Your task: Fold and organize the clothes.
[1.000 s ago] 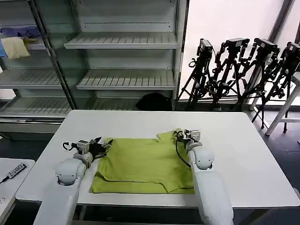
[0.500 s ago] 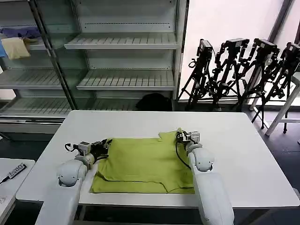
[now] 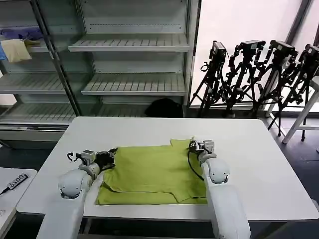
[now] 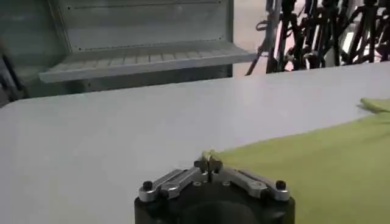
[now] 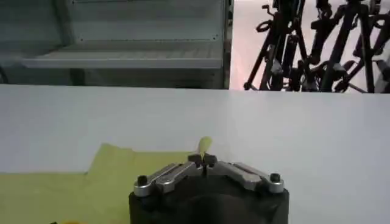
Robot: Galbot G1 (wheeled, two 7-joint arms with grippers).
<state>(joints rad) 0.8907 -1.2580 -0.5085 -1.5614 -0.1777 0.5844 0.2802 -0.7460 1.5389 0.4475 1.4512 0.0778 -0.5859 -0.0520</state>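
White tabletop (image 3: 259, 164) is seen with the lime T-shirt (image 3: 149, 172) spread flat on it, partly folded, lying toward the near edge and roughly centred between the left and right edges; its near hem lies just beside the near edge. No print is visible on the upward side. Both arms are extended forward and low from the near edge, forearms nearly level with the surface, one along each side of the shirt. Left claw (image 3: 107, 158) is placed at the shirt's far left corner; in the left wrist view the left claw (image 4: 209, 163) is seen with tips pressed together on the cloth edge, the green fabric (image 4: 317, 164) running away from the pinch. Right claw (image 3: 195, 146) is placed at the shirt's far right corner by the sleeve; in the right wrist view the right claw (image 5: 202, 160) is seen closed on a small raised tuft of the shirt (image 5: 73, 189).
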